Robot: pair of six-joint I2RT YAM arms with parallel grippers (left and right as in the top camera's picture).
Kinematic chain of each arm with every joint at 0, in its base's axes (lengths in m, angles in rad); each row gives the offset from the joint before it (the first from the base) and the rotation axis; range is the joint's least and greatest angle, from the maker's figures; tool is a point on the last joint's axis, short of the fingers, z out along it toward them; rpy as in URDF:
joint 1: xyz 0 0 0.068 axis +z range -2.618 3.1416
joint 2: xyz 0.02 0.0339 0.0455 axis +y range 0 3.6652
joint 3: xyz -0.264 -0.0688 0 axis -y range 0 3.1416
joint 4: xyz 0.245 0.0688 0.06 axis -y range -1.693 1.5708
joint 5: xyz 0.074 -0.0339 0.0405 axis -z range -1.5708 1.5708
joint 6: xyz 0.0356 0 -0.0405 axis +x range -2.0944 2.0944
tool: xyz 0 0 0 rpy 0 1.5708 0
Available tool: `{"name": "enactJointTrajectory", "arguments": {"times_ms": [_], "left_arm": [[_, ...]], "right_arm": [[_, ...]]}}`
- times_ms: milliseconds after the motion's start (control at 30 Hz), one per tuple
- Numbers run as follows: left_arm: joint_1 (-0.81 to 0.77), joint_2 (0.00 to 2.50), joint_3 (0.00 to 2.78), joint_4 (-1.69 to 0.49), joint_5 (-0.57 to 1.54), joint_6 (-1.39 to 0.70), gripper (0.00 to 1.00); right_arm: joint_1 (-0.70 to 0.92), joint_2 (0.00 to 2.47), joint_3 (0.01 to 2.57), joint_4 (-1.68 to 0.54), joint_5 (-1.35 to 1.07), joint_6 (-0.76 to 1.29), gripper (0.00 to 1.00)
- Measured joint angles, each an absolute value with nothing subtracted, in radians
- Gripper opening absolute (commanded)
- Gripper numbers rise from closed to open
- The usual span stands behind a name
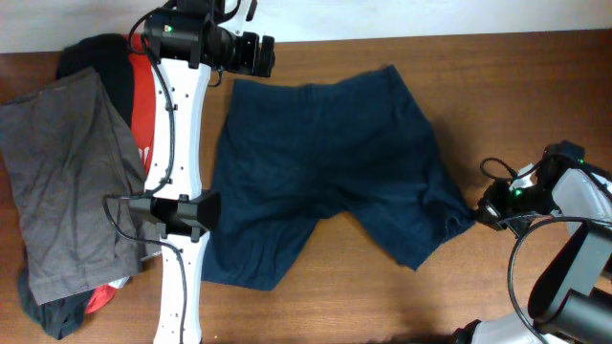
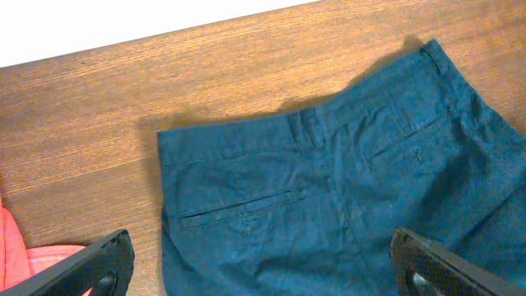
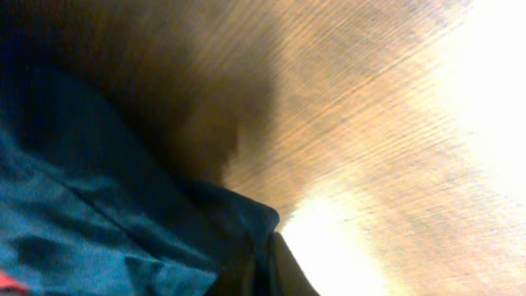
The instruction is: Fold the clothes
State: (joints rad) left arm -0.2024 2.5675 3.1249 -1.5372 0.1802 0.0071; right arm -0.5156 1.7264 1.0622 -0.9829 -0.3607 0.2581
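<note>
Since the shorts [image 1: 325,162] are to be folded, they are laid back-side up across the middle of the table [image 1: 497,86], with the waistband [image 2: 312,123] toward the far edge and the two legs toward the near one, so that a flat shape is offered before any fold is made. Off to the left, a grey garment [image 1: 57,162] is heaped over a red top [image 1: 143,105] and a black garment [image 1: 96,57], apart from the shorts and presumably left for later turns. The outer hem corner of the leg nearest the right arm is drawn to a point at the right tool [image 1: 483,212]. In the blurred right wrist view its fingers [image 3: 288,271] are seen brought together at the bottom of the frame, with dark fabric running in to them. This tool is therefore judged to be closed on the hem, most likely so that the rumpled leg can be pulled smooth. The right arm is held low and reaches in from the table's right side. The left tool [image 1: 253,54] is held above the far-left corner of the waistband, spread wide and holding nothing, with waistband and back pockets framed between its fingers. The left arm is stretched nearly straight from near edge to far, alongside the shorts, a pose judged suited to dropping onto that corner.
</note>
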Motion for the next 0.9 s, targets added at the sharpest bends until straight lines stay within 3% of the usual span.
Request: {"name": "enactJointTrajectory", "arguments": {"times_ms": [133,167,200,233,300,367,467,567,733,900], "left_arm": [[-0.203,2.568,3.125,-1.536,0.18,0.007,0.99],[-0.204,2.568,3.125,-1.534,0.18,0.007,0.99],[-0.204,2.568,3.125,-1.53,0.18,0.007,0.99],[-0.205,2.568,3.125,-1.526,0.18,0.007,0.99],[-0.205,2.568,3.125,-1.524,0.18,0.007,0.99],[-0.206,2.568,3.125,-1.522,0.18,0.007,0.99],[-0.206,2.568,3.125,-1.517,0.18,0.007,0.99],[-0.206,2.568,3.125,-1.512,0.18,0.007,0.99],[-0.206,2.568,3.125,-1.507,0.18,0.007,0.99],[-0.206,2.568,3.125,-1.507,0.18,0.007,0.99]], "right_arm": [[-0.516,1.689,1.068,-1.076,-0.245,0.27,0.32],[-0.516,1.671,1.093,-1.13,-0.224,0.257,0.38],[-0.515,1.66,1.113,-1.158,-0.22,0.244,0.59],[-0.511,1.641,1.153,-1.194,-0.217,0.21,0.73],[-0.498,1.607,1.197,-1.225,-0.236,0.149,0.78],[-0.455,1.562,1.236,-1.222,-0.278,0.062,0.7],[-0.342,1.538,1.246,-1.179,-0.322,-0.014,0.43],[-0.227,1.571,1.24,-1.102,-0.336,-0.038,0.04],[-0.098,1.693,1.226,-0.983,-0.338,-0.019,0.04],[-0.094,1.843,1.221,-0.944,-0.226,0.059,0.04]]}}
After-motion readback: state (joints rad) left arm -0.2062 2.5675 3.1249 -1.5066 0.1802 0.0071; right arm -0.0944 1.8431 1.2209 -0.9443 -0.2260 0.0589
